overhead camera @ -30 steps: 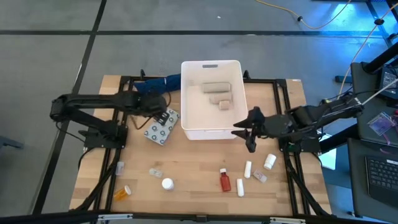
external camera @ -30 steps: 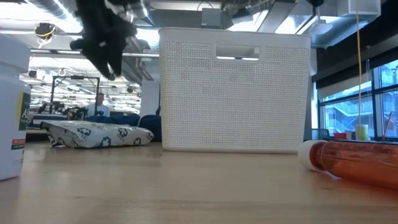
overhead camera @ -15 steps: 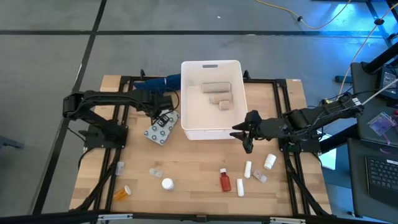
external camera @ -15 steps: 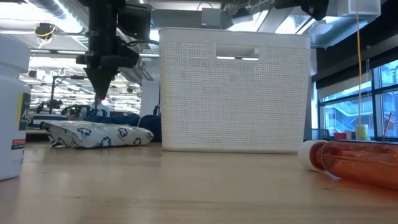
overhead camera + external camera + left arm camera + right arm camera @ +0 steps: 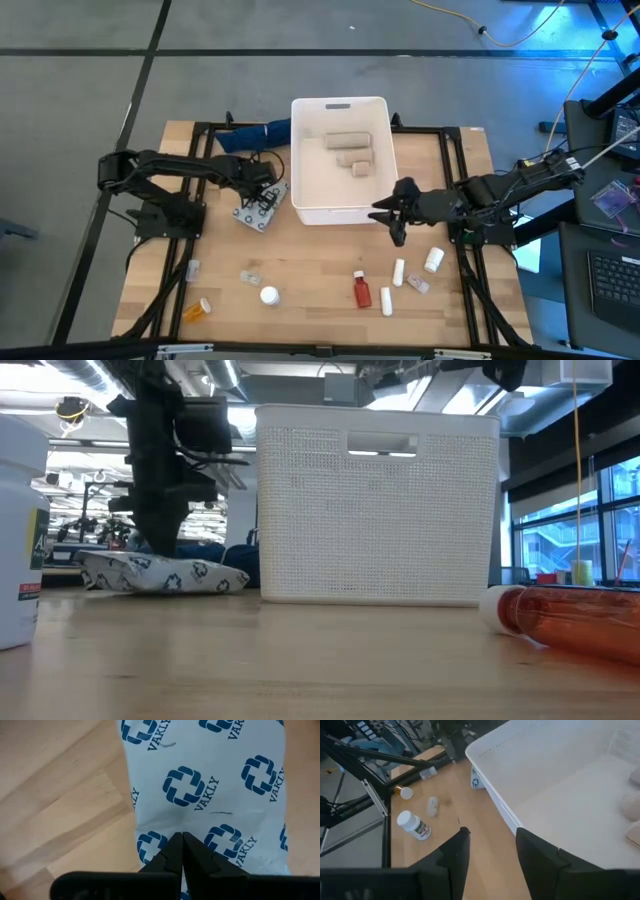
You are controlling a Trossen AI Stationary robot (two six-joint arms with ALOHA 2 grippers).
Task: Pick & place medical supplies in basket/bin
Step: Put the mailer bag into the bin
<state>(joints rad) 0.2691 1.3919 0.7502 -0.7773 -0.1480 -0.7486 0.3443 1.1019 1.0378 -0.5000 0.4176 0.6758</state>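
Wooden counter (image 5: 320, 255) in a black frame, plenty spread across it. The white basket (image 5: 340, 205) stands at the middle of the far edge, a dark blue cloth (image 5: 250, 135) just beside it toward the far left corner. A flat white packet with blue crosses (image 5: 258, 208) lies next to the basket's left wall. Along the near edge: an orange bottle (image 5: 197, 310) by the near left corner, a white bottle (image 5: 269, 295), a red bottle (image 5: 361, 290) mid-edge, white tubes (image 5: 398, 271) and another white bottle (image 5: 433, 260) toward the right.
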